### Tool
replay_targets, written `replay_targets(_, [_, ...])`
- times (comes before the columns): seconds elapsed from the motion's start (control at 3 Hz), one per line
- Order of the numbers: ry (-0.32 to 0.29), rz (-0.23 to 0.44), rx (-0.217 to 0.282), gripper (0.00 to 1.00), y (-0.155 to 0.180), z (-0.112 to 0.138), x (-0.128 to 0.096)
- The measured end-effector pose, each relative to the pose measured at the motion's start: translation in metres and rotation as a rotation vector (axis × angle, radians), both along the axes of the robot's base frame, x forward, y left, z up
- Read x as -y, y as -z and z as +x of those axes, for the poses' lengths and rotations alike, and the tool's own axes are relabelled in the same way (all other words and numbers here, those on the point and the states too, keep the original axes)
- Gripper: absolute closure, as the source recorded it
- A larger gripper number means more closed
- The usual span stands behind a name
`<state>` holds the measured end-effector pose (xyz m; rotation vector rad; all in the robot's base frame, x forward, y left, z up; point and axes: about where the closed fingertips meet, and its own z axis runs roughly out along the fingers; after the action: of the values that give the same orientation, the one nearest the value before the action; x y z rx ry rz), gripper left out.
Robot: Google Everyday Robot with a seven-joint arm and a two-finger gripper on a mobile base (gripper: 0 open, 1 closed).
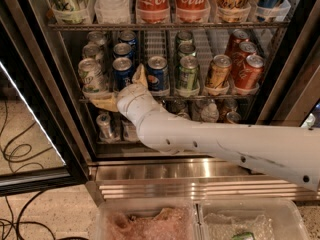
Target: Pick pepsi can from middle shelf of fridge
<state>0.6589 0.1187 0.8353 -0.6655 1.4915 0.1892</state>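
tan-fingered claw (122,90) on a white arm is spread wide at the front of the grey wire middle surface (200,98) of the black-framed glass-door fridge (175,173). one finger stands on each side of the front dark blue aluminium pepsi can (122,70); whether they touch it i cannot tell. counted: four dark blue cans, three green cans (187,73), three orange-red cans (248,70). black cables (10,134) lie on the speckled floor (35,209) at left.
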Motion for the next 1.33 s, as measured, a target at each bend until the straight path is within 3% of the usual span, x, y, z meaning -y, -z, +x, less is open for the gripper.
replay_targets(0.33, [0.000,0.000,0.000,0.00,0.0000,0.0000,0.0000])
replay_targets(0.67, [0.000,0.000,0.000,0.08,0.0000,0.0000,0.0000])
replay_targets(1.33, [0.000,0.000,0.000,0.49,-0.0001,0.0000,-0.0001])
